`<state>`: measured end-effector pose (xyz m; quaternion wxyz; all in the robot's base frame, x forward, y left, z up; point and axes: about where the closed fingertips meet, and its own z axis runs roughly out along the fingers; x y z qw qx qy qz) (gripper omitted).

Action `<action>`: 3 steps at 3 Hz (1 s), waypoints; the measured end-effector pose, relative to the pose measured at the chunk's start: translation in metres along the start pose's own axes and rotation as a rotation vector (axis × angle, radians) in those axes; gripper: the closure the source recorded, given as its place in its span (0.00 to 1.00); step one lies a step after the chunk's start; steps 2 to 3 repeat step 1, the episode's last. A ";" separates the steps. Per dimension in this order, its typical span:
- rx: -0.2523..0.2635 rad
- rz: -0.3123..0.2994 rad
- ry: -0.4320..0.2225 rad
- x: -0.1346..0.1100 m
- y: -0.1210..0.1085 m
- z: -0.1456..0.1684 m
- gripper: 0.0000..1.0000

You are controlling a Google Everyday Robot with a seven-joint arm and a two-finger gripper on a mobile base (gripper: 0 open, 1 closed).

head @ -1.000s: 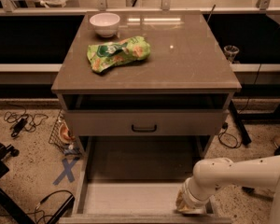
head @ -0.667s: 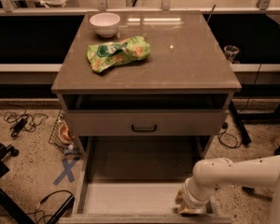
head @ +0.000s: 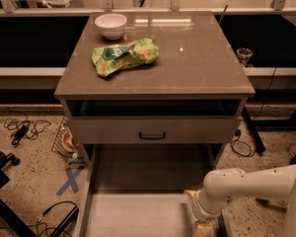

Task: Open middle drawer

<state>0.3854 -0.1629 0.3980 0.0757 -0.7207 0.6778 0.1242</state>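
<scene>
The drawer just under the top handled front is the middle drawer (head: 138, 214). It stands pulled far out toward me, its pale floor bare, and its own front and handle are below the picture's edge. The taller top drawer (head: 152, 130), with a black bar handle (head: 152, 136), is shut above it. The lowest drawer is hidden. My gripper (head: 203, 225) hangs from the white arm (head: 246, 181) at the open drawer's front right corner, pointing down at the right side wall.
On the cabinet top (head: 197, 58) sit a white bowl (head: 111, 23) and a green snack bag (head: 124, 56). A wire basket (head: 66, 142), cables (head: 22, 130) and a blue X of tape (head: 69, 180) are on the floor at left. A black chair base (head: 0, 181) is at the far left.
</scene>
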 end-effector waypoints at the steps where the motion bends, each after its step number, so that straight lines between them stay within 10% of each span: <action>1: 0.000 0.000 0.000 0.000 0.000 0.000 0.00; 3: 0.000 0.000 0.000 0.000 0.000 0.000 0.00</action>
